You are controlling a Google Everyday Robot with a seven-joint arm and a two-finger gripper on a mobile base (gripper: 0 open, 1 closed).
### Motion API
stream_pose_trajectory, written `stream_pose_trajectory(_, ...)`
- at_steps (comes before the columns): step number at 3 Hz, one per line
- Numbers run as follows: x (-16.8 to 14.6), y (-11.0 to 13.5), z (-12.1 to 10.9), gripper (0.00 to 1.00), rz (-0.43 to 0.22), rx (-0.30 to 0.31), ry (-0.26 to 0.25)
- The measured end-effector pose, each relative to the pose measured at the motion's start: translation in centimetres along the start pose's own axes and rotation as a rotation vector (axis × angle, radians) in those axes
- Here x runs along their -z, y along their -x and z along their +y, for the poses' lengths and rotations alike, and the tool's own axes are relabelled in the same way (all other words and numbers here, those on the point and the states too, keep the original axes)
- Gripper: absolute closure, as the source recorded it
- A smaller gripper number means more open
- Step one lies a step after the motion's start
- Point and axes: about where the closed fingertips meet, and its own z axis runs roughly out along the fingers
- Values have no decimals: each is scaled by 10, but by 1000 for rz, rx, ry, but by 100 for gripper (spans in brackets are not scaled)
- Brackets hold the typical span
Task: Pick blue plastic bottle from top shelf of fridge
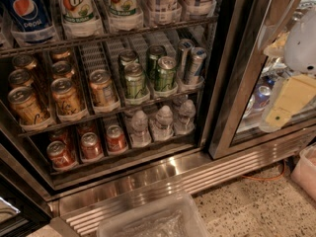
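blue plastic bottle (163,0) is kept upright by a lane tray on the top shelf (148,30), right of the Pepsi bottle (25,9), its cap out of frame | gripper (286,102) is held far right of the Pepsi bottle, before the glass door (232,88), outside the fridge (163,174), apparently pre-reach | claw is fully open

Colours in the shiny silver fridge (163,174)

On the fridge's dark top shelf (128,32) stands a dark blue bottle (24,9) with a red and white circle, next to white-and-green bottles (76,6). Lower in the fridge are golden-brown cans (66,98), green cans (134,80), silver cans (195,63) and red cans (91,144). The white and pale yellow gripper (284,105) is by the fridge's right door. The floor (256,206) is speckled.
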Motion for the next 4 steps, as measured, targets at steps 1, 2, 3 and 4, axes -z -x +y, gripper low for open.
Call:
stream_pose_trajectory(1, -19, 15, -11, 0, -124, 1, -38)
stream_pose_trajectory(2, -29, 36, -21, 0, -253, 19, -89)
stream_pose_trajectory(3, -31, 55, -28, 0, -350, 10, -173)
stream_pose_trajectory(4, -28, 69, -38, 0, -482, -14, -274)
